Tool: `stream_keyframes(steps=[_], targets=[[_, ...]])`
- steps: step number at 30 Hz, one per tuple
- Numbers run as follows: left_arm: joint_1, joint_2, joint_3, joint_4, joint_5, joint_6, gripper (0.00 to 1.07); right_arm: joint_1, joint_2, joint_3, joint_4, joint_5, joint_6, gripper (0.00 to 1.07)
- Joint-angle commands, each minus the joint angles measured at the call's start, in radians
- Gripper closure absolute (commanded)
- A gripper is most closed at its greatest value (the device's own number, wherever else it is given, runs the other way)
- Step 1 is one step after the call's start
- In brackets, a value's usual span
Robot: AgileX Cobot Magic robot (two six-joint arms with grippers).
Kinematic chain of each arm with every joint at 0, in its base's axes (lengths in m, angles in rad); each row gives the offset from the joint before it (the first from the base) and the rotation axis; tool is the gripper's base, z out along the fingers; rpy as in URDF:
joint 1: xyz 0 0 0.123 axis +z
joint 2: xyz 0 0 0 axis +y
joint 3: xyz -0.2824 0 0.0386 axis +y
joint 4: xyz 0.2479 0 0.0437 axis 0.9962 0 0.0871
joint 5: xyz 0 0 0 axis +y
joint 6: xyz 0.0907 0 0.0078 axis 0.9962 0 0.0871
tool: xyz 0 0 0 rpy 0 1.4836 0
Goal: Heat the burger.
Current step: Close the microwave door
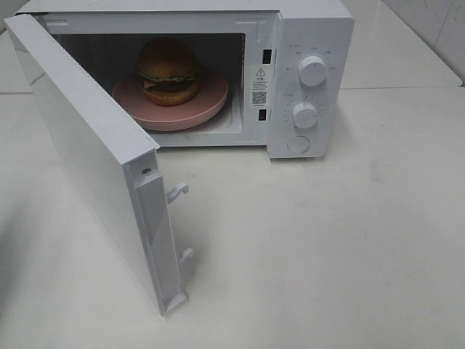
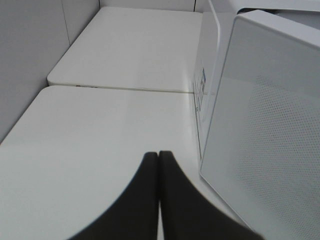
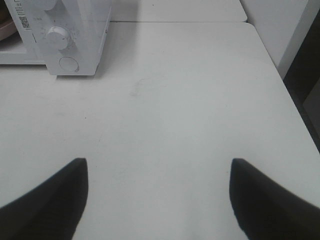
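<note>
Noted: black left gripper (image 2: 159,156), tips pressed together, empty, just beside swung-open white microwave door (image 1: 94,167); tall golden-bun burger (image 1: 168,70) on round pink plate (image 1: 211,102) inside white box microwave (image 1: 312,43), toward far edge of white table (image 1: 327,240); black right gripper (image 3: 159,170), tips wide apart, empty, above bare tabletop.

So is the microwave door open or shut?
Open. The door stands wide out, and the burger on its pink plate shows inside the microwave.
</note>
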Motion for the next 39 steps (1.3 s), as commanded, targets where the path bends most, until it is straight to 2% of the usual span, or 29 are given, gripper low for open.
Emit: stream_keyframes(steps=[1,2,4,10,11,12,13,15,23,25,32,37,38,39], targets=[[-0.002,0.071,0.017,0.078,-0.147,-0.005,1.07,-0.007,-0.029,0.007,0.000,-0.003,-0.009,0.31],[-0.002,0.071,0.017,0.078,-0.147,-0.005,1.07,-0.007,-0.029,0.007,0.000,-0.003,-0.009,0.31],[-0.002,0.168,0.017,0.144,-0.222,-0.004,1.07,-0.007,-0.029,0.007,0.000,-0.003,-0.009,0.31],[-0.002,0.270,0.017,0.179,-0.299,-0.009,1.07,-0.007,-0.029,0.007,0.000,-0.003,-0.009,0.31],[-0.002,0.310,0.017,0.200,-0.326,-0.030,1.07,-0.007,-0.029,0.007,0.000,-0.003,-0.009,0.31],[-0.002,0.344,0.017,0.231,-0.353,-0.075,1.07,-0.007,-0.029,0.007,0.000,-0.003,-0.009,0.31],[-0.002,0.344,0.017,0.231,-0.353,-0.075,1.07,-0.007,-0.029,0.007,0.000,-0.003,-0.009,0.31],[-0.002,0.377,0.017,0.282,-0.393,-0.115,1.07,-0.007,-0.029,0.007,0.000,-0.003,-0.009,0.31],[-0.002,0.434,-0.012,0.366,-0.433,-0.142,1.07,-0.007,-0.029,0.007,0.000,-0.003,-0.009,0.31],[-0.002,0.464,-0.051,0.392,-0.432,-0.166,1.07,-0.007,-0.029,0.007,0.000,-0.003,-0.009,0.31],[-0.007,0.477,-0.072,0.398,-0.431,-0.175,1.07,-0.007,-0.029,0.007,-0.001,-0.003,-0.009,0.31],[-0.084,0.500,-0.087,0.368,-0.428,-0.180,1.07,-0.007,-0.029,0.007,-0.001,-0.003,-0.009,0.31],[-0.127,0.520,-0.102,0.341,-0.427,-0.176,1.07,-0.007,-0.029,0.007,-0.001,-0.003,-0.009,0.31],[-0.127,0.520,-0.102,0.341,-0.427,-0.176,1.07,-0.007,-0.029,0.007,-0.001,-0.003,-0.009,0.31]])
